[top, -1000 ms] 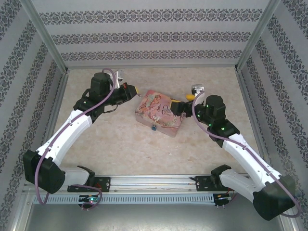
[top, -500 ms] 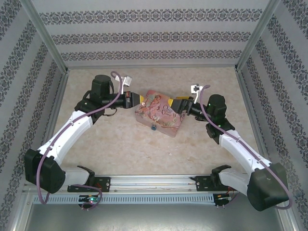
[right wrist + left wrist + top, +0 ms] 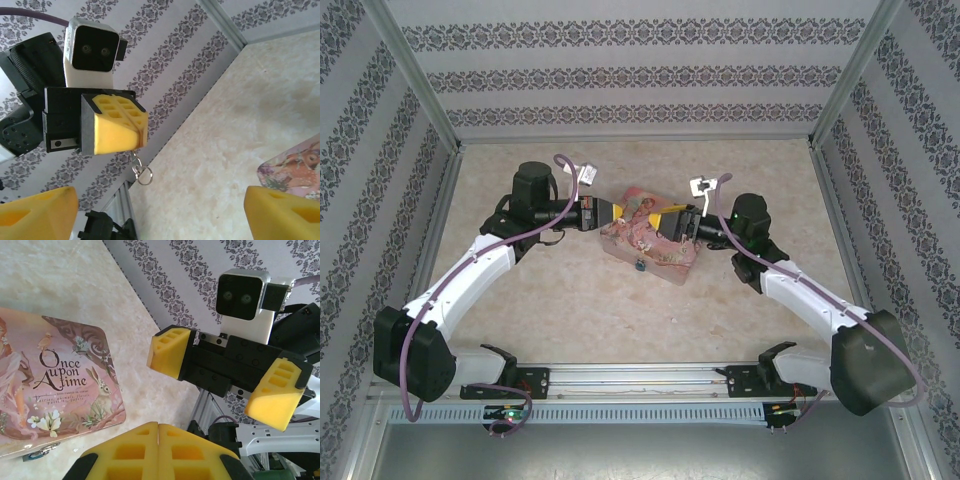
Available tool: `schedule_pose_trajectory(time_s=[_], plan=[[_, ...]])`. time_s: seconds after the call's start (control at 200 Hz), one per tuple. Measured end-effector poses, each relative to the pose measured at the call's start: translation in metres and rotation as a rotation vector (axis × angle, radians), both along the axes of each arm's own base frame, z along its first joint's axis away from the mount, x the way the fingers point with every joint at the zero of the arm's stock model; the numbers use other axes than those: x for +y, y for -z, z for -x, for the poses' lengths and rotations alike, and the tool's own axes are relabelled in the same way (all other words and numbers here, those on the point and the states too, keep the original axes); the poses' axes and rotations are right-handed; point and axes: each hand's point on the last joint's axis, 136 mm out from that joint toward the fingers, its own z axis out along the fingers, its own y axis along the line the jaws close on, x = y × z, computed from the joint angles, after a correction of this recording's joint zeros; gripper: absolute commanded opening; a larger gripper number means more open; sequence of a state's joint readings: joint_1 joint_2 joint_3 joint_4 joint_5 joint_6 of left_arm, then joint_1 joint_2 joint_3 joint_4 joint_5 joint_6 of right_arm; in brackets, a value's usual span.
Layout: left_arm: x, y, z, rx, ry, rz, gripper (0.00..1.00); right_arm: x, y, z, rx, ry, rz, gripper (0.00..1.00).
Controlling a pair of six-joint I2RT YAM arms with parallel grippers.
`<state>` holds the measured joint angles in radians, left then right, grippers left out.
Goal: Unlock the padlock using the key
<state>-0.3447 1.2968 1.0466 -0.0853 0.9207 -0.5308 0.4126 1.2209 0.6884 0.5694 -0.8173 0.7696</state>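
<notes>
One pink tin (image 3: 660, 255) lay below two grippers, one tiny blue padlock (image 3: 35, 455) at its clasp. The left gripper (image 3: 119, 129) pinched one small chain (image 3: 140, 171); the right gripper (image 3: 222, 374) gaped.

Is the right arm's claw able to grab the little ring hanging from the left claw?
Probably yes. The right claw is open and faces the left claw, which is shut on a chain with the little ring dangling below. Nothing shows between them, only open air.
</notes>
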Motion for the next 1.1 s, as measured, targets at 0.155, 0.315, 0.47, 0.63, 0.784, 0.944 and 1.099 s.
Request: schedule_pose_trajectory(time_s=[0.155,0.315,0.47,0.63,0.784,0.944,1.099], plan=[[-0.001,-0.002,0.0,-0.008,0.01,0.008,0.0,0.013,-0.003,0.004,0.01,-0.052,-0.011,0.77],[-0.002,-0.003,0.0,-0.006,0.015,0.015,0.0,0.03,-0.006,0.012,0.011,-0.114,-0.017,0.71],[-0.002,-0.004,0.0,-0.001,0.016,0.021,0.0,0.046,-0.007,0.017,0.017,-0.165,-0.022,0.64],[-0.003,-0.005,0.0,0.0,0.016,0.027,0.0,0.059,-0.005,0.017,0.027,-0.198,-0.022,0.5],[-0.004,-0.008,0.0,-0.01,0.02,0.036,0.0,0.065,-0.003,0.015,0.045,-0.214,-0.024,0.39],[-0.004,-0.009,0.0,-0.012,0.019,0.039,0.0,0.066,0.0,0.013,0.056,-0.214,-0.024,0.33],[-0.004,-0.009,0.0,-0.012,0.019,0.039,0.0,0.066,0.0,0.013,0.054,-0.213,-0.024,0.27]])
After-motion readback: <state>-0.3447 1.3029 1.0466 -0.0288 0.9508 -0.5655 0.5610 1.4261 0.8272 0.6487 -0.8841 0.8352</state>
